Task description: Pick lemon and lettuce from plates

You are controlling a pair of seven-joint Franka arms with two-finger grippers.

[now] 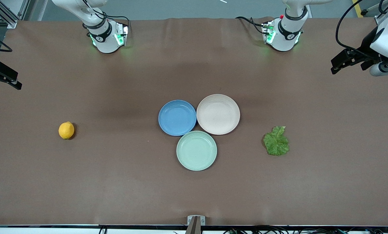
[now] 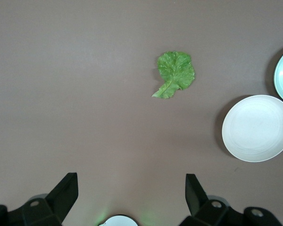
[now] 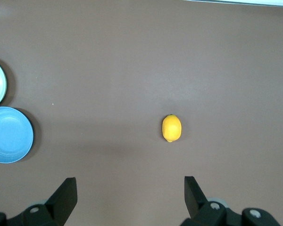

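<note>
Lemon: on the bare table toward the right arm's end, well apart from the plates.
Lettuce: flat on the table toward the left arm's end.
Plates: blue plate and beige plate touching mid-table, mint plate nearer the camera.
Left gripper: released, fingers spread, waiting aloft.
Right gripper: released likewise, holding nothing.

Matte plates, dimpled lemon, crinkled lettuce, matte brown tablecloth
</note>
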